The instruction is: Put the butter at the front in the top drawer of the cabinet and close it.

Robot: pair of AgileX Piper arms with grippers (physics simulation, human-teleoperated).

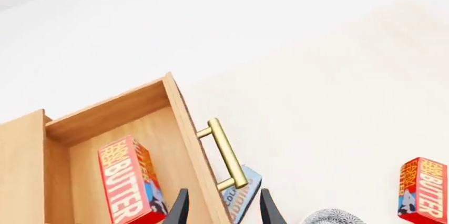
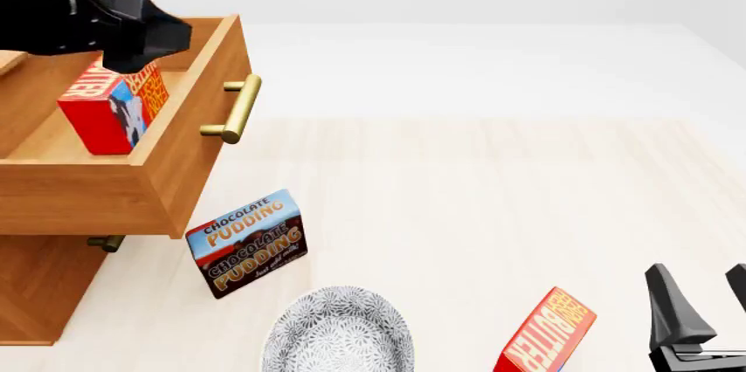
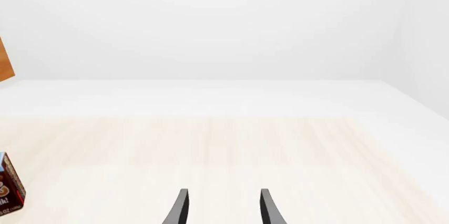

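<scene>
I am seeing the butter (image 2: 111,108) sitting upright in the pulled-out top drawer (image 2: 175,167), a light, stiff, slick carton best pinched across its flat faces, while my left pincer (image 1: 222,208) is hanging apart above the drawer front, which its wrist view and the front view are showing.

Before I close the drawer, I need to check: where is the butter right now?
In the front view, one butter stands inside the open top drawer at left, under the left gripper. A second butter stands on the table near the right gripper.

Pudding box (image 2: 246,242) below open top drawer (image 2: 175,158); table right (image 2: 490,206) open.
</scene>
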